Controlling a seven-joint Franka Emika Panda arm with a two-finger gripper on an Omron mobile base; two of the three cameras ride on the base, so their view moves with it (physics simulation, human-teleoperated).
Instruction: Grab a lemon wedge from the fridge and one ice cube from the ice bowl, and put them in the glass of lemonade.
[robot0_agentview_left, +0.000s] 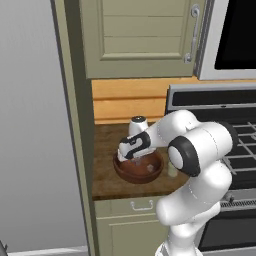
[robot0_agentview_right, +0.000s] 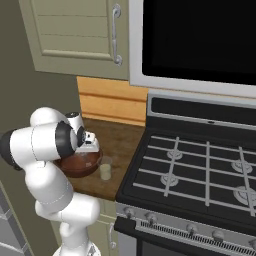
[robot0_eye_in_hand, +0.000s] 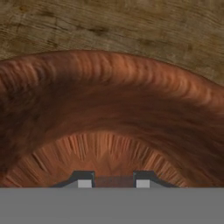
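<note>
We start nearest, low in the hand view: our pincer (robot0_eye_in_hand: 113, 183) sits down inside the ice bowl (robot0_eye_in_hand: 109, 109), tips a little apart with a see-through ice cube between them; whether they pinch it we cannot tell. In the left base view a pale ice cube (robot0_agentview_left: 150, 167) lies in the bowl just right of the pincer, centre frame. The glass of lemonade (robot0_agentview_right: 105, 171) stands just beside the bowl's right rim on the bench (robot0_agentview_right: 122, 142), so the carry runs rightward
</note>
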